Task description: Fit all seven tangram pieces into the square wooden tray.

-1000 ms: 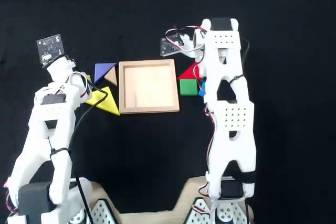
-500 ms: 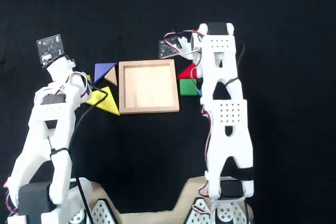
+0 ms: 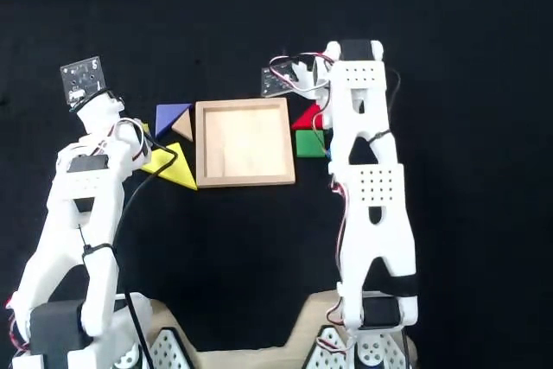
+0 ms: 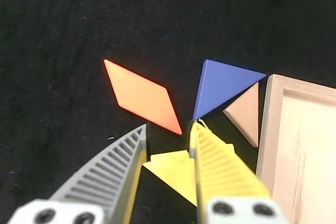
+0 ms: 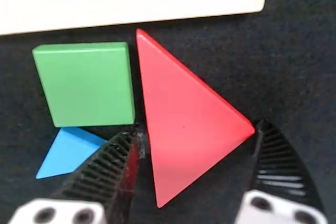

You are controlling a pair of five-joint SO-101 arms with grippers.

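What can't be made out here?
High view: the right arm covers part of the red triangle and most of the light blue triangle.
High view: the left arm covers nearly all of the orange parallelogram.
Left wrist view: the left gripper hides part of the yellow triangle; the edge cuts off the tray.
Right wrist view: whether the right gripper touches the table cannot be told.

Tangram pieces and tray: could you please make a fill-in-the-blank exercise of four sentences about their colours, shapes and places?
1. The number of pieces lying inside the wooden tray is ____.
2. The big triangle that the open right end effector straddles is ____.
3. The green piece has the shape of a ____.
4. The parallelogram near the left end effector is ____.
Missing words: zero; red; square; orange.
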